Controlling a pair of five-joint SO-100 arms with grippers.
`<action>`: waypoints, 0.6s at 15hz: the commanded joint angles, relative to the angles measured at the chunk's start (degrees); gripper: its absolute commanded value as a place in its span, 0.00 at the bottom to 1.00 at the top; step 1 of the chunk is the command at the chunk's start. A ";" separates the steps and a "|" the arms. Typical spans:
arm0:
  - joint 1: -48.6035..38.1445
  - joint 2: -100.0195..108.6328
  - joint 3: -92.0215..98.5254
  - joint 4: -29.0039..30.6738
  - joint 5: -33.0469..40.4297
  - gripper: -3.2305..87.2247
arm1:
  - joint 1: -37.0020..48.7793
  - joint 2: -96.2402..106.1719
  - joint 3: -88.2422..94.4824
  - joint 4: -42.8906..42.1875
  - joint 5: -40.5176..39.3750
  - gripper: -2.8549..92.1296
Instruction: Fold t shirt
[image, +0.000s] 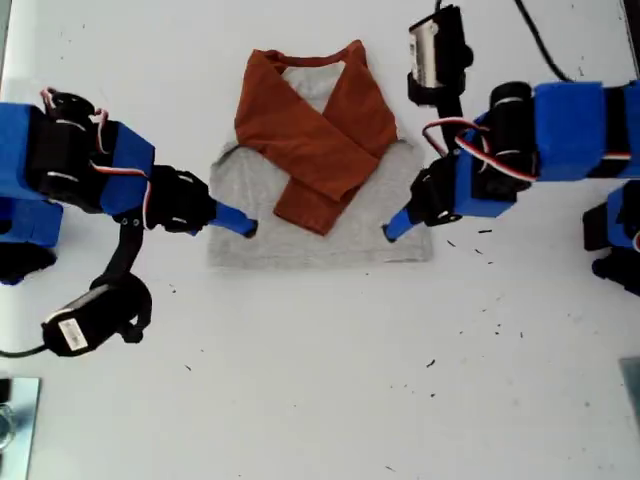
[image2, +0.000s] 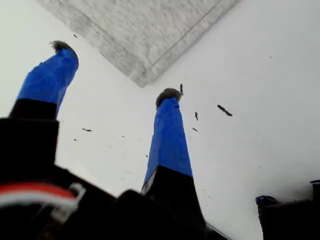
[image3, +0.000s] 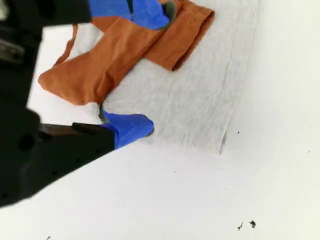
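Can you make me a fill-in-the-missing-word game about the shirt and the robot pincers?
1. The shirt has a ____ body.
2. Its two orange sleeves lie ____ over each other.
3. My first pincer and my second pincer are both ____.
Missing words: grey, crossed, open.
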 joint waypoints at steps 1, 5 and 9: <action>0.53 -2.29 6.42 -7.65 -2.02 0.37 | -1.76 -1.32 4.04 -8.35 1.67 0.35; 1.05 -14.85 8.35 -16.35 -4.22 0.36 | -2.64 -12.57 7.03 -17.67 0.70 0.32; -0.88 -18.98 7.82 -18.98 -1.67 0.03 | -3.08 -17.05 7.91 -21.09 0.26 0.07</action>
